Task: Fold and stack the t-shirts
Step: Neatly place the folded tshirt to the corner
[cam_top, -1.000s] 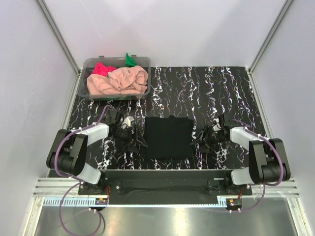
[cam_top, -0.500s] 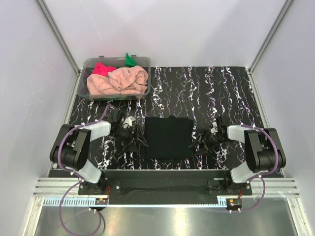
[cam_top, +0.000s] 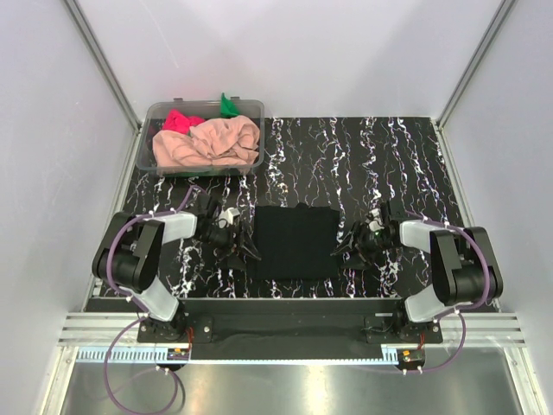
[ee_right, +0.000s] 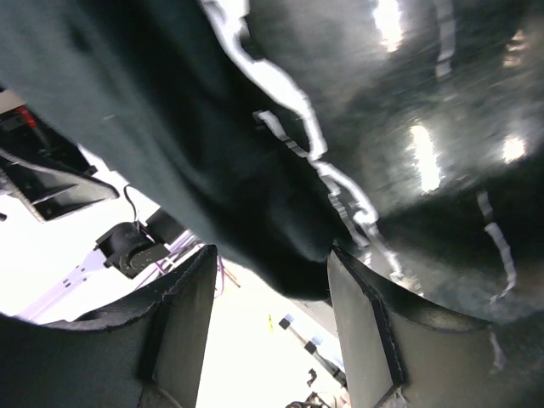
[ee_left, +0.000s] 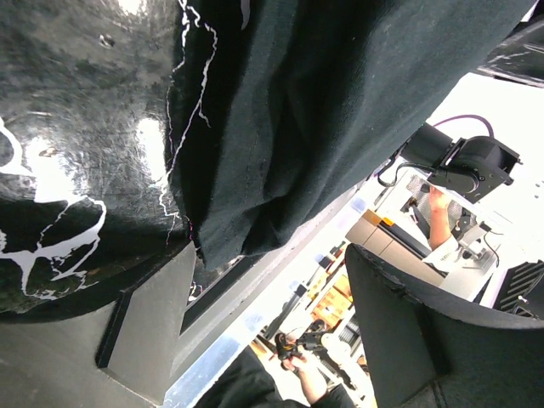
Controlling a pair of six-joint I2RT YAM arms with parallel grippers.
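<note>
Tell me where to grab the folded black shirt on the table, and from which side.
Probably best to take the black t-shirt by its two side edges: left gripper coming in from the left, right gripper from the right. It lies flat as a folded rectangle on the table, so only its edges offer a lip to pinch. Both grippers sit open, low beside those edges.

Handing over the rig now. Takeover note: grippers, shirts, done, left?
left gripper: open, at the black t-shirt's left edge, nothing held.
right gripper: open, at its right edge, nothing held.
Done: black t-shirt folded flat, centre of the table.
In the clear tub, back left, bunched: peach-pink t-shirt, bright pink-red t-shirt, green t-shirt.
Left: fold those three, stack all four.
</note>
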